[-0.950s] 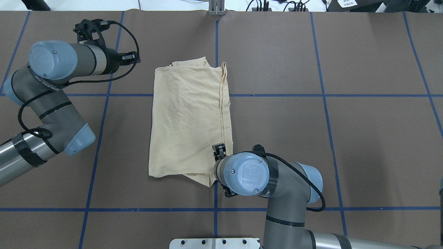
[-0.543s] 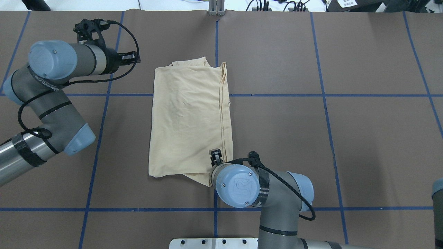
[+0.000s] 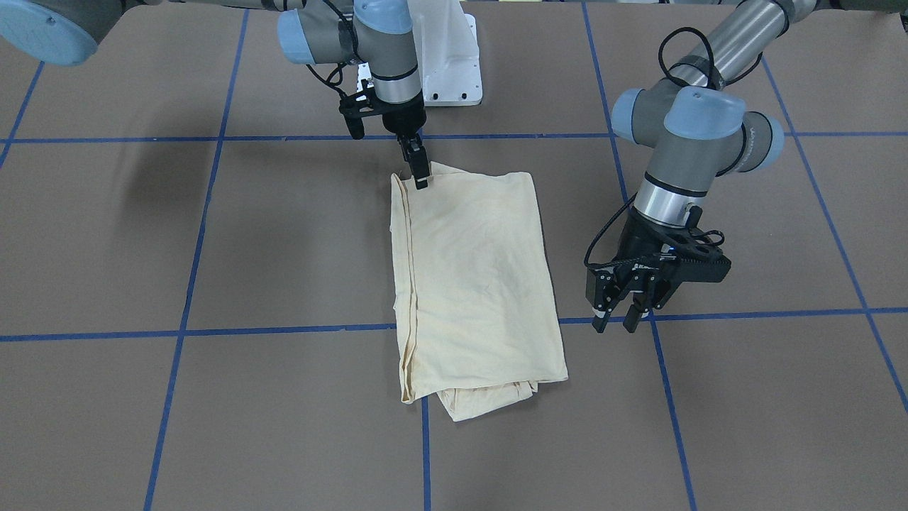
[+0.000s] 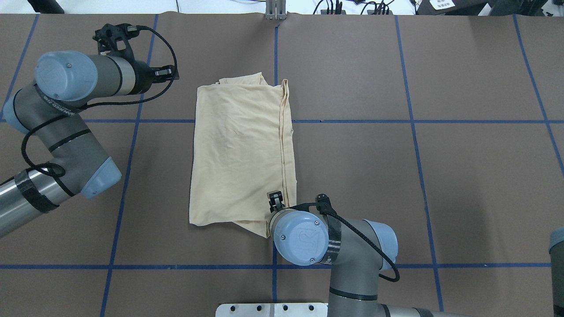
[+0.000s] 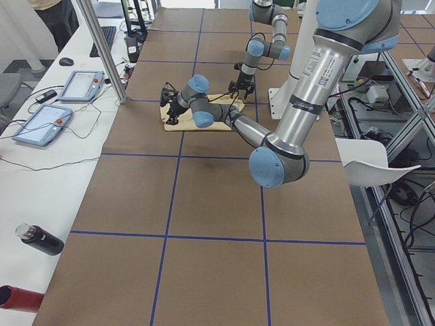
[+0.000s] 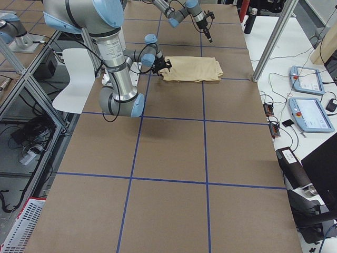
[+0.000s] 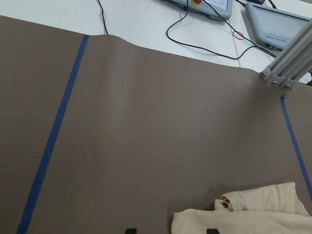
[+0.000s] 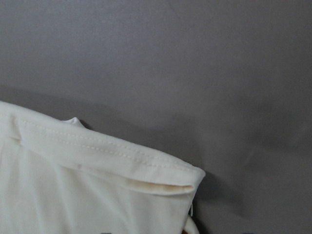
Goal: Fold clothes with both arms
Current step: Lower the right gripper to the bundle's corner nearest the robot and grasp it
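The pale cream-yellow long-sleeved T-shirt [image 4: 240, 149] lies folded into a long rectangle at the middle of the brown paper-covered table [image 4: 462, 185], its print hidden. One short end faces the robot and the stitched hem runs along its right side. A bunched fold pokes out past the far edge. The black two-finger right gripper [image 3: 421, 179] points down at the shirt's near right corner, its tips at the hem. It shows edge-on, but its jaws are apart and not pinching cloth. The black two-finger left gripper [image 3: 614, 324] hangs over bare table, left of the shirt's far end and clear of the cloth, jaws apart and holding nothing.
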Available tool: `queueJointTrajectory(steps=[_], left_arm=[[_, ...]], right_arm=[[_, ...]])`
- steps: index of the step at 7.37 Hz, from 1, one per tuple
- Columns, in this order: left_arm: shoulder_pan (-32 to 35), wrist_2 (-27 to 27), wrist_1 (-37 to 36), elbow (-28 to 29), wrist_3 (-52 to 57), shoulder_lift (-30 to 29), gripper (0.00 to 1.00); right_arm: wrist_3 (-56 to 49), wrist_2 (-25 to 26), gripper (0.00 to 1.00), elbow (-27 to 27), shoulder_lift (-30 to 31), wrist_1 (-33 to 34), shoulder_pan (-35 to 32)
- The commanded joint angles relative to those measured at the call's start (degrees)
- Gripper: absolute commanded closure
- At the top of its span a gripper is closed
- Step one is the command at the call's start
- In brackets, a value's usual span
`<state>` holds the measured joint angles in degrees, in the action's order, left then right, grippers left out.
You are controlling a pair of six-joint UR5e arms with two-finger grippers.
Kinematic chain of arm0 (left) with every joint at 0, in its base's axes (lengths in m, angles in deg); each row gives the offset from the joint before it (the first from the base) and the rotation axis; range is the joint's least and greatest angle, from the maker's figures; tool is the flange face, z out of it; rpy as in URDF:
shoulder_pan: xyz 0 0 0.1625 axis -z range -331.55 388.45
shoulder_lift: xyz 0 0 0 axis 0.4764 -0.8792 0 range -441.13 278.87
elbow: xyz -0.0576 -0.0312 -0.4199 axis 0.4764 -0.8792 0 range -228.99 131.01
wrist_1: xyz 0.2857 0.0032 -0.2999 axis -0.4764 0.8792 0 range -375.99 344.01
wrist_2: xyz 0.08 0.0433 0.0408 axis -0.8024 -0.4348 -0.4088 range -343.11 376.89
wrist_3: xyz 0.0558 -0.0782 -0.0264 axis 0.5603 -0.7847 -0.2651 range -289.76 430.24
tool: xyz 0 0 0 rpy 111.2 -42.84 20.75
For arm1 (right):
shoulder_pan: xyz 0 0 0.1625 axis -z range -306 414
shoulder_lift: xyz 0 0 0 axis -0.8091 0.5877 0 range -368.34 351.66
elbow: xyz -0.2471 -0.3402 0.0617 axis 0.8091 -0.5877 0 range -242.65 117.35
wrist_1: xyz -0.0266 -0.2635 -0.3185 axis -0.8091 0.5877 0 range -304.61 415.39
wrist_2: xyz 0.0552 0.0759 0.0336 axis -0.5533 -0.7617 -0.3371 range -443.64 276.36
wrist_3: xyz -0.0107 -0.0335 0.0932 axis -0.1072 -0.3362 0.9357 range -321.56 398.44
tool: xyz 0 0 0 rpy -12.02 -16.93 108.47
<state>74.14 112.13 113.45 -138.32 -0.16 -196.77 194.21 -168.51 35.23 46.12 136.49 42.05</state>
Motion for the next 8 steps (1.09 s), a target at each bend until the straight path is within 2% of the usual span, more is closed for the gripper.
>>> queueJointTrajectory(steps=[1,6,7,8], left_arm=[[0.0,0.0,-0.3,-0.1,0.0,0.0,0.43],[-0.1,0.0,-0.3,-0.1,0.0,0.0,0.43],[-0.1,0.0,-0.3,-0.1,0.0,0.0,0.43],[-0.1,0.0,-0.3,-0.1,0.0,0.0,0.43]], right_arm=[[0.0,0.0,0.08,-0.3,-0.1,0.0,0.0],[-0.3,0.0,0.09,-3.0,-2.2,-0.2,0.0],[-0.4,0.0,0.11,-3.3,-2.1,-0.2,0.0],[-0.6,0.0,0.16,-3.4,-2.2,-0.2,0.0]])
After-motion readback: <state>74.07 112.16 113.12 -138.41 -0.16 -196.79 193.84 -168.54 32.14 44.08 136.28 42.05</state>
